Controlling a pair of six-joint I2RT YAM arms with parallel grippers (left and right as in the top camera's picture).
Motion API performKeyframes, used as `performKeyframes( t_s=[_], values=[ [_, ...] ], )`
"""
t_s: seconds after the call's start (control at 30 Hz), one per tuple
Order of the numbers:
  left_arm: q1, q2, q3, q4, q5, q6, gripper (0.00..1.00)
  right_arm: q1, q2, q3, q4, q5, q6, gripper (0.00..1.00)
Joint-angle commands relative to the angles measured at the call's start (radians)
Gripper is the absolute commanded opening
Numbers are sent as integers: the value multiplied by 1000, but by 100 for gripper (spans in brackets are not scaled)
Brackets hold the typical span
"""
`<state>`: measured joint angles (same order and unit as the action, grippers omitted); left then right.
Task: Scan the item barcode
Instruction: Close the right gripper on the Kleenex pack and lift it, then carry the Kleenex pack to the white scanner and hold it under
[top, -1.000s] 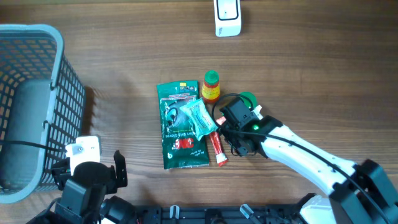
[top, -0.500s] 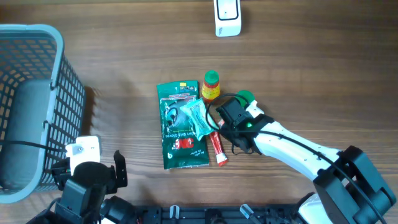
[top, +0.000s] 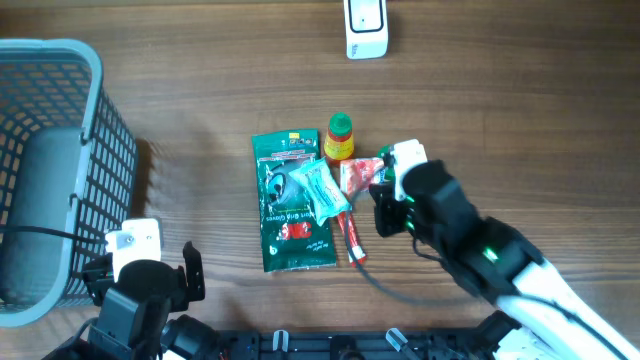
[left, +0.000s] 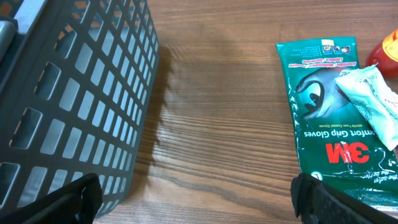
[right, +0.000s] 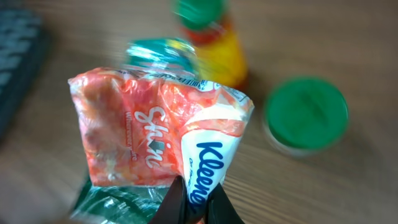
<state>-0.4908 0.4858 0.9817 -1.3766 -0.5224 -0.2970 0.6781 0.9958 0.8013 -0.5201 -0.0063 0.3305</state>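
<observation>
The right pincer (right: 193, 202) is clamped narrow on one lower corner of the orange tissue pack (right: 155, 134). The pack hangs out in front of the fingers, with its printed face open to the wrist camera. A corner hold like this leaves both broad faces uncovered, which suits showing a code to a reader. No barcode can be made out on the face that shows, so it may be on the other side; the view is too soft to tell.

From overhead, the pack sits over the cluster in the middle of the bench (top: 200, 80), just beside the bottle (top: 340, 138) and above the right edge of the green glove pack (top: 290, 200). A jar with a green lid (right: 305, 112) stands on the wood close by. The white scanner (top: 365, 28) stands at the far edge of the bench, well apart from the pack, so the item has yet to be carried there and turned toward it.

The left pincer (left: 199, 208) is spread wide and holds nothing. It is held up at the near-left corner beside the basket (left: 74, 93), out of the other arm's way.
</observation>
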Motion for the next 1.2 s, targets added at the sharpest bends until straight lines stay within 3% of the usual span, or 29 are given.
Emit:
performKeyframes(
  t_s=[0.0,0.23,0.53,0.6,0.73,0.87,0.9,1.0,1.17],
  values=[
    [0,-5,1,2,8,-2,100,-3,-142,9,2,-233,-463,4],
    [0,-5,1,2,8,-2,100,-3,-314,9,12,-879,-1001,4],
    [0,-5,1,2,8,-2,100,-3,-327,10,76,-981,-1007,4],
    [0,-5,1,2,8,-2,100,-3,-323,9,97,-912,-903,4],
    [0,-5,1,2,8,-2,100,-3,-289,9,152,-582,-521,4],
    [0,-5,1,2,8,-2,100,-5,-228,10,188,-128,105,4],
    [0,-5,1,2,8,-2,100,-8,-219,10,191,-100,204,4],
    [0,-5,1,2,8,-2,100,-68,-179,11,216,-144,454,4],
    [0,-5,1,2,8,-2,100,-273,-69,11,340,-452,607,4]
  ],
)
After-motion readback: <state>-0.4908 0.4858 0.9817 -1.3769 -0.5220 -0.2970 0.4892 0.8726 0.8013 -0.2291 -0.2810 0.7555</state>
